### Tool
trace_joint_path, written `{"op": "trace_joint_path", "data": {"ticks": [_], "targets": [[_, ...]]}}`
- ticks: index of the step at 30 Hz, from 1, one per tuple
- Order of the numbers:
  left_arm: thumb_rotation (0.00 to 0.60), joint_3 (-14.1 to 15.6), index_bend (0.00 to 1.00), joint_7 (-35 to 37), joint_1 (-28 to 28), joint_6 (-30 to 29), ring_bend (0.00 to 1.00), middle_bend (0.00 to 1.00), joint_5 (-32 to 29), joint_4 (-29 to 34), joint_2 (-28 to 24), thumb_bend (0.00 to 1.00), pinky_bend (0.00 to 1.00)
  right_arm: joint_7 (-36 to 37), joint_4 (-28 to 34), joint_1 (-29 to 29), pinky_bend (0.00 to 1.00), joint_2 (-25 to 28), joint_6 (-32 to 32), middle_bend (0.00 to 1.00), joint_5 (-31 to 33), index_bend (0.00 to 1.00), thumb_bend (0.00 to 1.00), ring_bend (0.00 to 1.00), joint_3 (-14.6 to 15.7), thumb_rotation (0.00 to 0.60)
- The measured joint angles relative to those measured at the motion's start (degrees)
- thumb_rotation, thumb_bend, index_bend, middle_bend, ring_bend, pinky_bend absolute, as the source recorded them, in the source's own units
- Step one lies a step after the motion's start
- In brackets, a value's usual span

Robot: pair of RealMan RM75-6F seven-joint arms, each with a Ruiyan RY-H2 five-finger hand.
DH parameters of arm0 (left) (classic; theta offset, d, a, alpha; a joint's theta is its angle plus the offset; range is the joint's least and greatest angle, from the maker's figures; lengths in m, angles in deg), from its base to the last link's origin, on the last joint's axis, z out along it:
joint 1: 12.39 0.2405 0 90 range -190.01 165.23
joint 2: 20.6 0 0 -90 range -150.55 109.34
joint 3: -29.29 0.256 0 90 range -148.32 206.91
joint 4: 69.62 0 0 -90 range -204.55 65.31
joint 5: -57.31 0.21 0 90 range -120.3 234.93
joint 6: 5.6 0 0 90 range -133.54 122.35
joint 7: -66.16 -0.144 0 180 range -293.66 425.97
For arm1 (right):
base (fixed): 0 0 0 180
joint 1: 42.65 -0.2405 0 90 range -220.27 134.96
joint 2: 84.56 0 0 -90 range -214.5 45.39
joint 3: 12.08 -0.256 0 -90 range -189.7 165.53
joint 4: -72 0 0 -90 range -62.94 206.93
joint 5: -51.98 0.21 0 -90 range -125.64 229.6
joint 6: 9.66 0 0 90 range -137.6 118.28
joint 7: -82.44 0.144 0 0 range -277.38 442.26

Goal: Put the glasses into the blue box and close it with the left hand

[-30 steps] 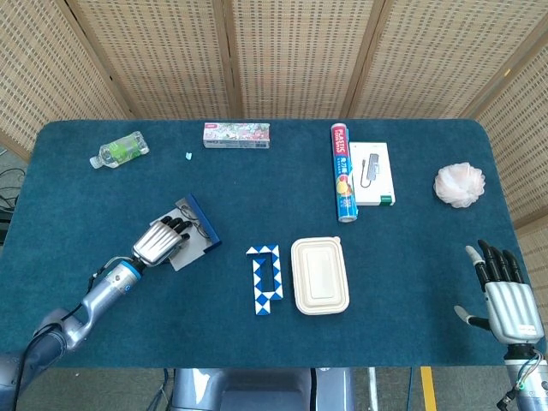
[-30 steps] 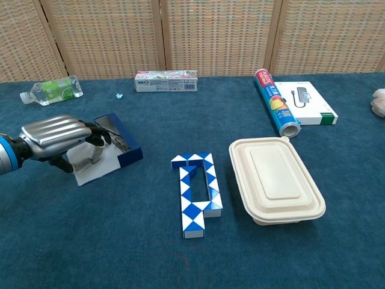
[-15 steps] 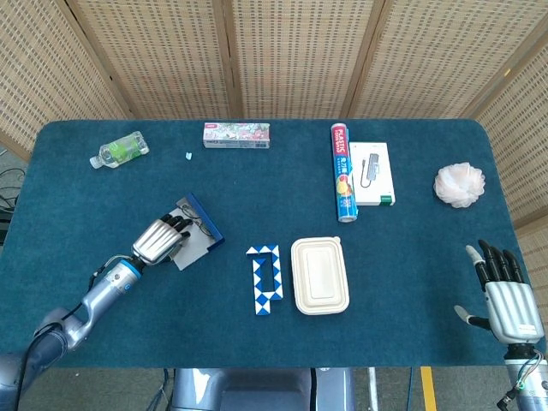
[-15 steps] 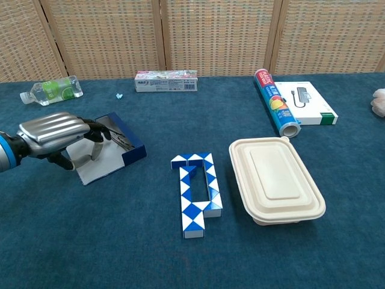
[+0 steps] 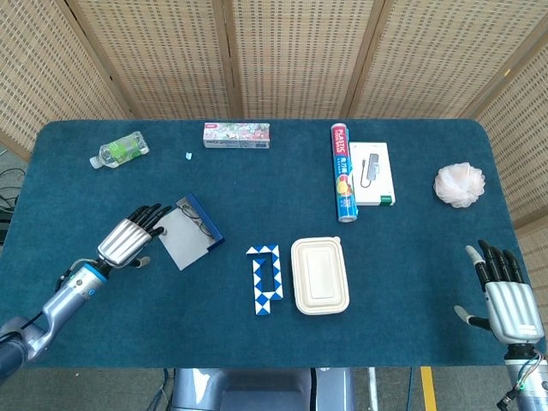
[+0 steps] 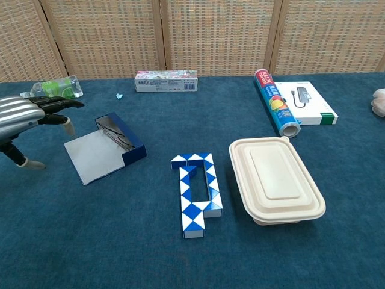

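Left hand (image 5: 127,241) hovers over the table (image 5: 402,274) just left of the blue box (image 5: 199,224), fingers spread and extended toward it, holding nothing, not touching the box. In chest view the same hand (image 6: 27,114) sits at the left frame edge, above the cloth, apart from the box's grey lid flap (image 6: 91,158). Blue box is open, flap lying flat on the table toward the left hand, blue wall on the far-right side. Glasses (image 6: 120,140) lie inside the box against the blue wall; dark thin frame, lenses hard to make out, probably folded. Right hand (image 5: 505,295) is at the lower right corner in head view, fingers apart and straight, empty, raised near the table edge; not seen in chest view. Other items: blue-white snake puzzle (image 5: 266,278) at center front, cream lidded food container (image 5: 320,275) just right of it, not touching. Foil/wrap roll (image 5: 342,173) and white boxed adapter (image 5: 373,174) side by side at back right, pink puff ball (image 5: 459,185) far right. Toothpaste box (image 5: 236,135) at back center, small plastic bottle (image 5: 119,150) back left.
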Motion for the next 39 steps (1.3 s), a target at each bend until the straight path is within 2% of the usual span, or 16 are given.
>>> {"op": "trace_joint_path", "data": {"ticks": [5, 9, 21, 39], "targets": [[0.6, -1.08, 0.23, -0.56, 1.39, 0.02, 0.0, 0.0, -1.85, -0.32, -0.56, 0.01, 0.0, -0.06, 0.0, 0.05, 0.0, -0.03, 0.14, 0.0, -0.07, 0.0, 0.05, 0.0, 0.01, 0.6], [0.6, -1.42, 0.23, -0.17, 1.86, 0.35, 0.0, 0.0, -2.33, -2.5, 0.65, 0.12, 0.0, -0.18, -0.02, 0.06, 0.0, -0.1, 0.18, 0.0, -0.04, 0.0, 0.05, 0.0, -0.02, 0.6], [0.6, -1.26, 0.23, 2.87, 1.79, 1.93, 0.0, 0.0, -1.97, -9.02, 5.39, 0.28, 0.0, -0.09, 0.03, 0.0, 0.0, -0.04, 0.01, 0.0, 0.03, 0.0, 0.05, 0.0, -0.02, 0.6], [0.6, -1.91, 0.27, 2.6, -0.23, 2.27, 0.0, 0.0, -1.46, -12.67, 10.63, 0.3, 0.0, 0.06, 0.08, -0.04, 0.0, 0.07, -0.14, 0.0, 0.07, 0.0, 0.05, 0.0, 0.01, 0.6]]}}
